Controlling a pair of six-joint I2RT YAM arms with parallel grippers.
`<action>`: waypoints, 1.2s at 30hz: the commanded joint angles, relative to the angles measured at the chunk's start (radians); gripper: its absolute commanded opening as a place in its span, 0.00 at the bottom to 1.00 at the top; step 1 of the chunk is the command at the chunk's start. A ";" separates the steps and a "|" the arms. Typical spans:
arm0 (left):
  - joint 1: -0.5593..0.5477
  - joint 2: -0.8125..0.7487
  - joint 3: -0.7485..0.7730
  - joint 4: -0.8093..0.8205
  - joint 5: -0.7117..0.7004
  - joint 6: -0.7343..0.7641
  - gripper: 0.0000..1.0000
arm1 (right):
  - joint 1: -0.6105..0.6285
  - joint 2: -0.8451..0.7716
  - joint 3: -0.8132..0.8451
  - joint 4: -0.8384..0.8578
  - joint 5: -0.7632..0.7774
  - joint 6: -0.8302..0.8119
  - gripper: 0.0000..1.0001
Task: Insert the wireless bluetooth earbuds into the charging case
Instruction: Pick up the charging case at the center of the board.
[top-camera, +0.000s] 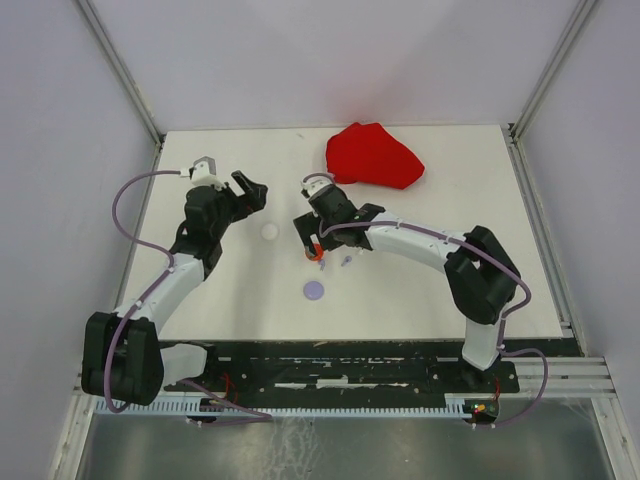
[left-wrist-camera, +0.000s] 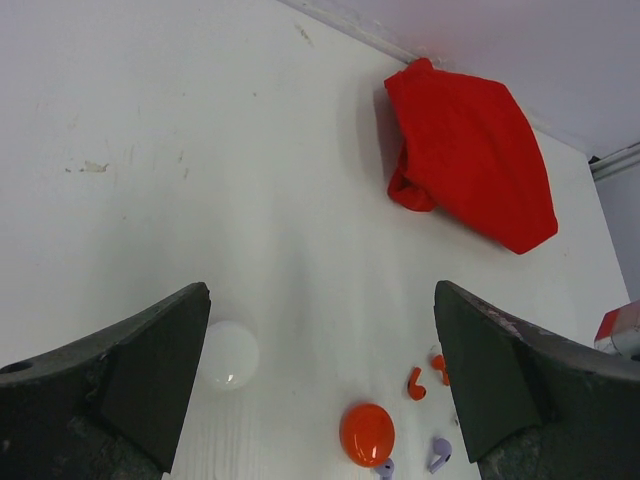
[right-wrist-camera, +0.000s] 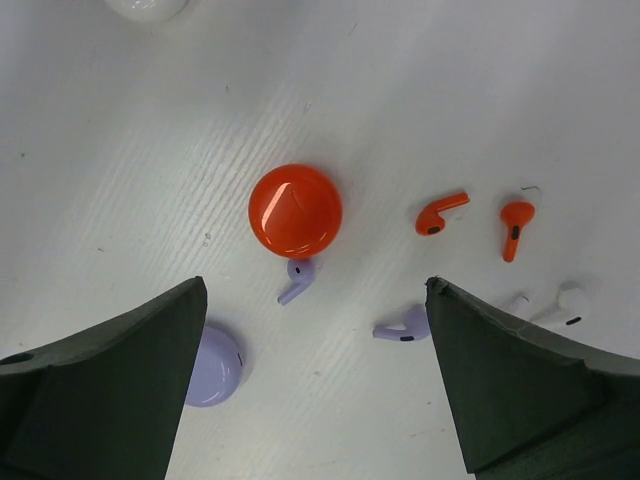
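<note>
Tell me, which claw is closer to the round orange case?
Right. The right claw hangs open just above the orange case. The left claw is farther off to its left, near the white case.

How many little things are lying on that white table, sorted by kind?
Round cases: 3 (red case, lilac case, white case)
Earbuds: 6 (2 red earbuds, 2 lilac earbuds, 2 white earbuds, partly hidden)
Red cloth: 1
Total: 10
</note>
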 joint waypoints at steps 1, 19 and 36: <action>0.003 -0.021 0.037 -0.025 -0.022 -0.038 0.99 | 0.023 0.038 0.062 0.020 -0.024 0.081 0.99; 0.005 -0.009 0.034 -0.028 -0.018 -0.043 0.99 | 0.042 0.147 0.096 -0.021 -0.040 0.215 0.99; 0.006 -0.016 0.033 -0.037 -0.011 -0.037 0.99 | 0.043 0.199 0.099 0.000 -0.089 0.225 0.99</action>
